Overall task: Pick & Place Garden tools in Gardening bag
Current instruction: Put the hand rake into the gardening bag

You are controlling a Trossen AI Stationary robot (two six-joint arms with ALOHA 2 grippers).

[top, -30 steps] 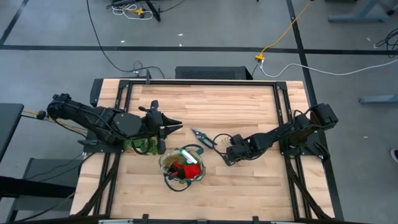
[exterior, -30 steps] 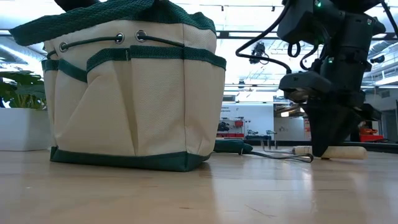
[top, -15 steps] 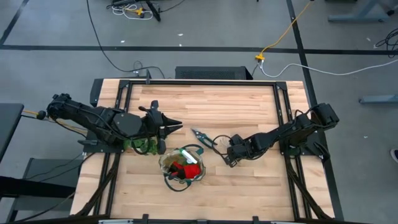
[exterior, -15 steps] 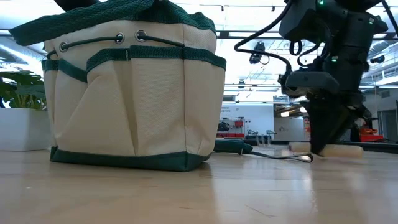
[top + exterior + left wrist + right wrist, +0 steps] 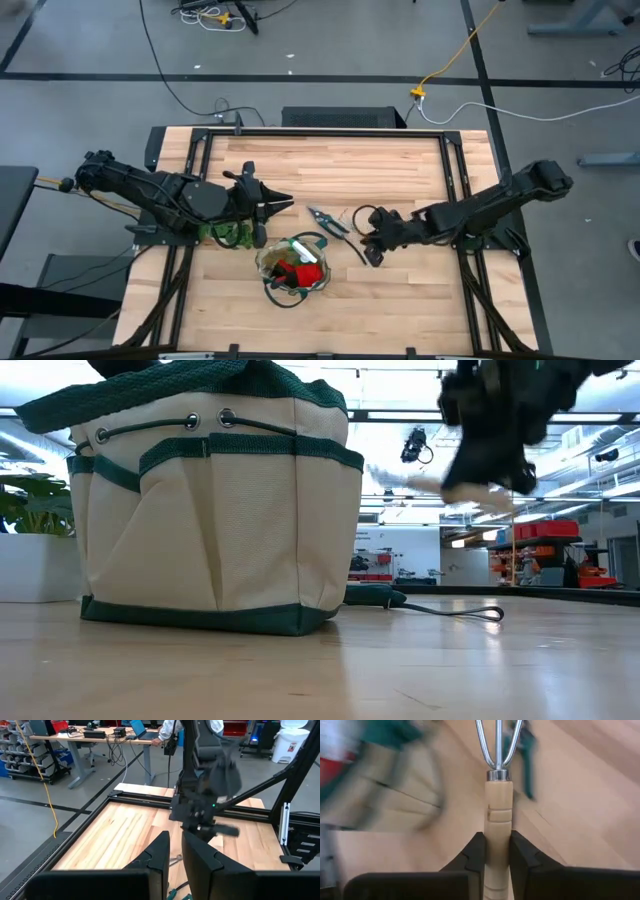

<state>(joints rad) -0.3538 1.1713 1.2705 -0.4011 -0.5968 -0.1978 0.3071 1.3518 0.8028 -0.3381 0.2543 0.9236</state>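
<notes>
The beige gardening bag (image 5: 293,266) with green trim stands at the near middle of the table, its base (image 5: 200,617) on the wood; red gloves (image 5: 303,272) show inside it. Pruning shears (image 5: 325,222) lie flat just beyond the bag. My right gripper (image 5: 370,247), right of the bag, is shut on a wooden-handled hand rake (image 5: 498,795) held above the table. My left gripper (image 5: 278,205) hangs above the table left of the shears, its fingers (image 5: 162,852) nearly together with nothing between them. My right gripper pinches the rake's wooden handle (image 5: 498,832) between its two fingers (image 5: 475,855). The fingers lie along the handle and slant down from the table's right side. The metal tines (image 5: 497,740) stick out ahead of the fingertips. The rake (image 5: 478,493) is lifted clear of the table, tilted.
A leafy green potted plant stands under my left arm, left of the bag. Black frame rails (image 5: 455,180) run along the table's sides. Bare wood (image 5: 330,170) spreads over the far half. A person stands beyond the table's right side.
My right gripper has risen from the table with the rake and rolled its wrist. The rake, which lay on the wood to the right of the shears, now hangs clear, well above the tabletop.
</notes>
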